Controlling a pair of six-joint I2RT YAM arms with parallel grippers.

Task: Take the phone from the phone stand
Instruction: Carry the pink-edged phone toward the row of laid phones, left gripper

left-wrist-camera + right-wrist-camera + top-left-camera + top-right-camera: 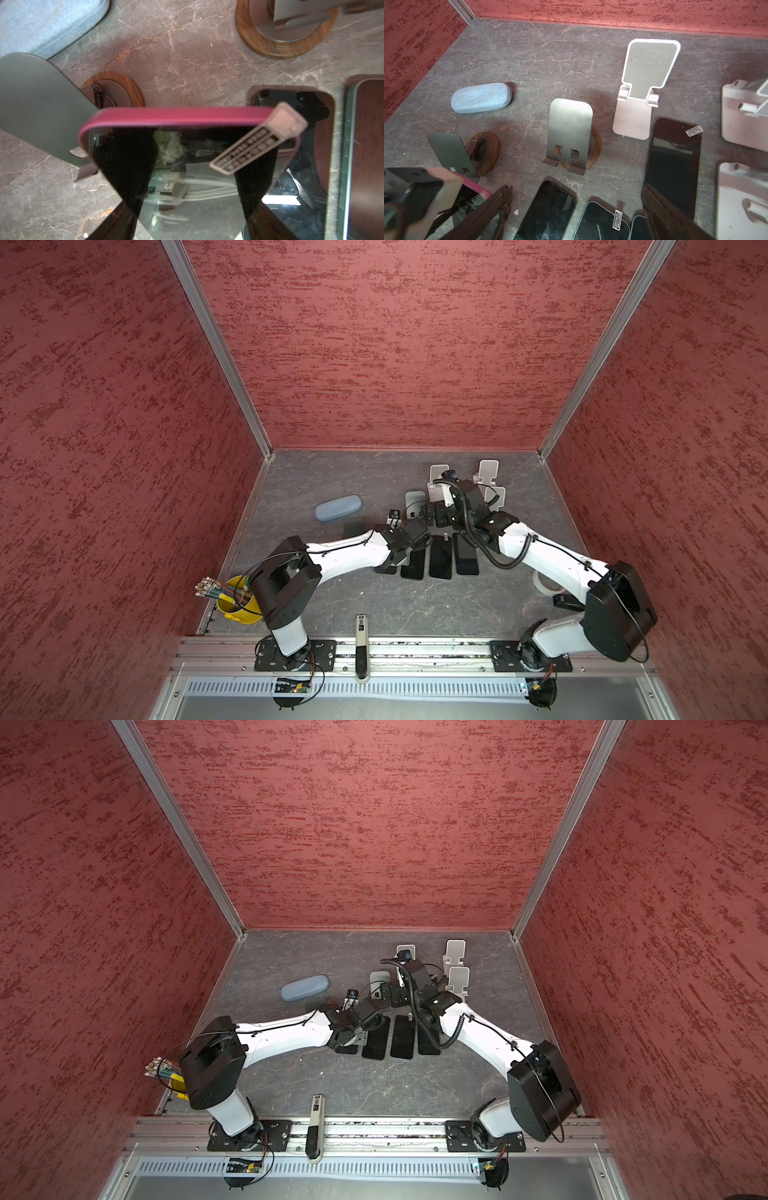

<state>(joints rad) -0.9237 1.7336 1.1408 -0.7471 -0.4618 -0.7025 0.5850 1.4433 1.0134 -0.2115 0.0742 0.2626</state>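
A phone [187, 117] in a magenta case is in my left gripper [191, 207], which is shut on its sides; the dark fingers [126, 166] flank the screen. A label tab sticks off its top corner. The grey metal phone stand [37, 104] with a round wooden base [113, 89] is right beside the phone, its front lip close to the phone's corner. In the right wrist view the same stand [450, 153] is empty, and the pink phone [473, 190] sits just in front of it. My right gripper [577, 218] hangs open over phones lying flat.
Three dark phones [440, 558] lie flat side by side on the grey table [332, 601]. Behind them are a second grey stand [570, 133] and white stands [488, 470]. A blue glasses case [338, 508] lies at the left, and a yellow pencil cup [237, 601] is at the front left.
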